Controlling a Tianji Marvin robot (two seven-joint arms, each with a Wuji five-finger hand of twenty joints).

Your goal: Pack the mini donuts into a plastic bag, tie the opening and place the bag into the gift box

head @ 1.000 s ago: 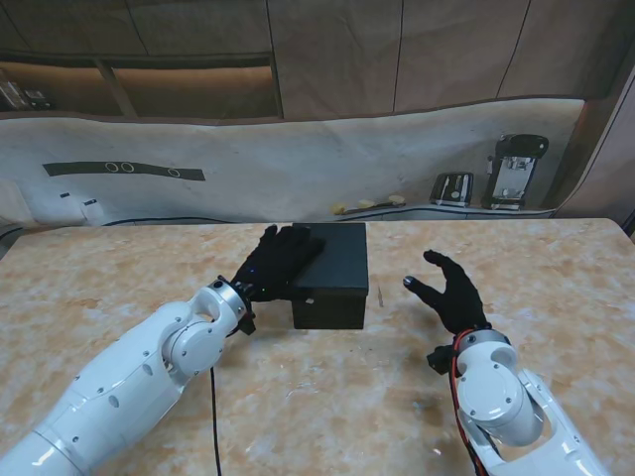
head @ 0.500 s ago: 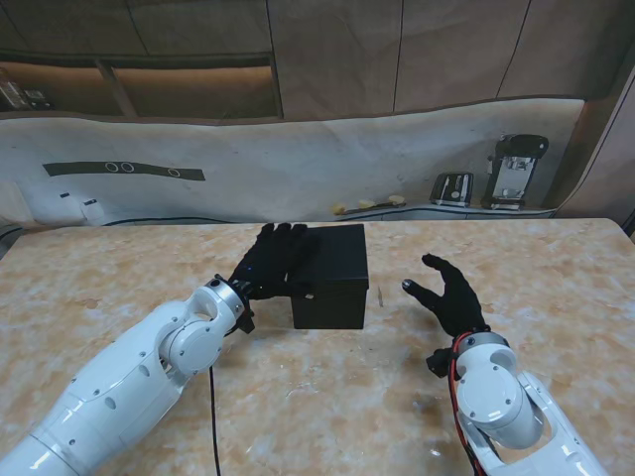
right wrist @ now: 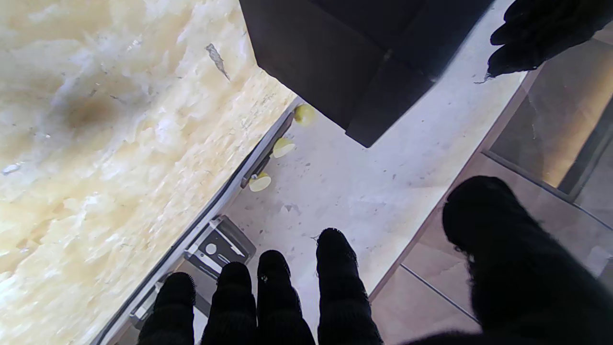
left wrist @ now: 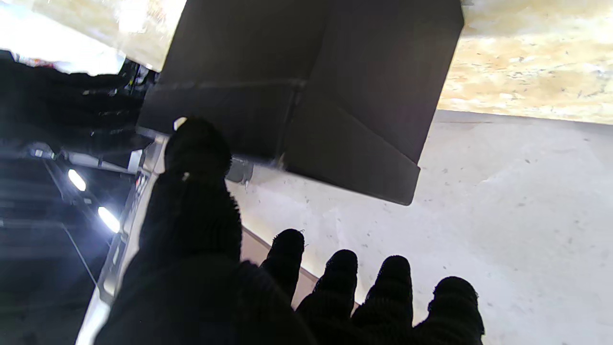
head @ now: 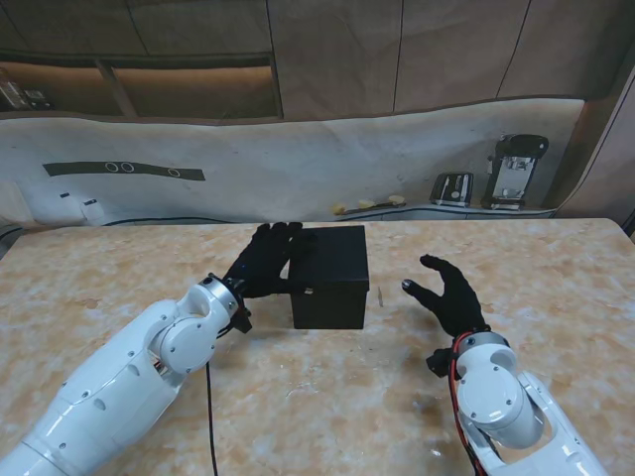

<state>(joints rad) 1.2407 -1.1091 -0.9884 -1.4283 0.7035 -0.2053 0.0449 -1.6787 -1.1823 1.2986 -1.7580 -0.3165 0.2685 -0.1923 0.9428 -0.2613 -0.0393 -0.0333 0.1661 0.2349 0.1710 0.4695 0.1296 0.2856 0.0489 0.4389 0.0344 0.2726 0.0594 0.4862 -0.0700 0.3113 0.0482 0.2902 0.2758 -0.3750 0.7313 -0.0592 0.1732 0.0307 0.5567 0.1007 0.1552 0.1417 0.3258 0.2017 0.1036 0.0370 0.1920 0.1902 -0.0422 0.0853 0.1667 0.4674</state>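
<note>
The black gift box (head: 334, 270) stands with its lid on at the table's middle. My left hand (head: 265, 260) is at its left side, open, its fingers spread by the box's far left corner and holding nothing. In the left wrist view the box (left wrist: 311, 96) lies past my fingertips (left wrist: 345, 268), apart from them. My right hand (head: 448, 295) hovers open to the right of the box, thumb towards it, empty. The right wrist view shows the box (right wrist: 345, 57) and my left hand (right wrist: 541, 33) beyond it. No donuts or bag can be seen.
The marbled table top (head: 327, 397) spreads around the box. Behind the table's far edge runs a white ledge with small pale yellow pieces (head: 368, 204) and two dark devices (head: 452, 188) at the right. A black cable (head: 211, 416) hangs by my left arm.
My left hand has risen a little beside the box. The right hand has hardly moved.
</note>
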